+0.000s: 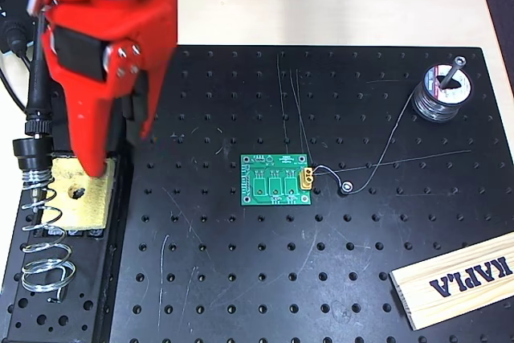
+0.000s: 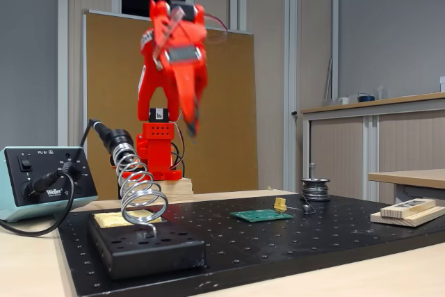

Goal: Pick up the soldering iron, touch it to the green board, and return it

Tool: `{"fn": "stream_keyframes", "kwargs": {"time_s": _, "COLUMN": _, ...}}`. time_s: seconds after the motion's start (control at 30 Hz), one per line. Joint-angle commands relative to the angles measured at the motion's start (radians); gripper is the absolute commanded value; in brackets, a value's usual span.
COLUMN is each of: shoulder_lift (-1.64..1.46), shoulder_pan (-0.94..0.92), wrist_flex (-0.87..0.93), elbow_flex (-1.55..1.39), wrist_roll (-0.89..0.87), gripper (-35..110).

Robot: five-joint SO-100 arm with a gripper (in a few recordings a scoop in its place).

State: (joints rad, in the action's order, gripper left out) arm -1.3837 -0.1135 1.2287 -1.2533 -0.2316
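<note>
Control box (image 2: 42, 182): pale teal casing, dark front panel, far left in the fixed view.
Soldering iron (image 1: 34, 106): slim black wand, seated in the silver coil holder (image 1: 44, 238), just left of the fingertips overhead.
Gripper (image 1: 95, 168): glossy red plastic, hovering low, pointing down; fingers about half open, holding nothing.
Green board (image 1: 277, 180): flat square, yellow connector, well right of the fingers.
Plate (image 1: 321, 279): black, perforated, matte.

Black soldering iron (image 1: 36, 110) sits tilted in its coil holder (image 1: 44, 238); small green board (image 1: 277, 180) lies flat mid-plate (image 1: 321, 279), yellow connector right.
</note>
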Motion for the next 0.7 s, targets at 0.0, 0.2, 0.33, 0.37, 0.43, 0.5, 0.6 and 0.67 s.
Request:
{"fn": "stream_keyframes", "kwargs": {"time_s": 0.0, "shoulder_lift": -0.153, "shoulder_pan": -0.101, "wrist_flex": 0.006, "elbow_flex": -0.097, "wrist_roll": 0.025, "gripper": 21}}
{"fn": "stream_keyframes", "kwargs": {"time_s": 0.2, "shoulder_lift": -0.232, "shoulder_pan": -0.252, "wrist_flex": -0.057, "elbow_flex": -0.244, "wrist_roll": 0.066, "gripper": 21}}
{"fn": "stream_keyframes", "kwargs": {"time_s": 0.33, "shoulder_lift": -0.229, "shoulder_pan": -0.307, "wrist_flex": -0.087, "elbow_flex": -0.314, "wrist_roll": 0.078, "gripper": 22}}
{"fn": "stream_keyframes", "kwargs": {"time_s": 0.37, "shoulder_lift": -0.227, "shoulder_pan": -0.314, "wrist_flex": -0.098, "elbow_flex": -0.331, "wrist_roll": 0.078, "gripper": 22}}
{"fn": "stream_keyframes", "kwargs": {"time_s": 0.43, "shoulder_lift": -0.227, "shoulder_pan": -0.319, "wrist_flex": -0.121, "elbow_flex": -0.364, "wrist_roll": 0.071, "gripper": 22}}
{"fn": "stream_keyframes", "kwargs": {"time_s": 0.5, "shoulder_lift": -0.232, "shoulder_pan": -0.318, "wrist_flex": -0.137, "elbow_flex": -0.388, "wrist_roll": 0.058, "gripper": 22}}
{"fn": "stream_keyframes", "kwargs": {"time_s": 0.6, "shoulder_lift": -0.245, "shoulder_pan": -0.304, "wrist_flex": -0.147, "elbow_flex": -0.422, "wrist_roll": 0.029, "gripper": 21}}
{"fn": "stream_keyframes", "kwargs": {"time_s": 0.67, "shoulder_lift": -0.261, "shoulder_pan": -0.295, "wrist_flex": -0.149, "elbow_flex": -0.44, "wrist_roll": 0.012, "gripper": 21}}
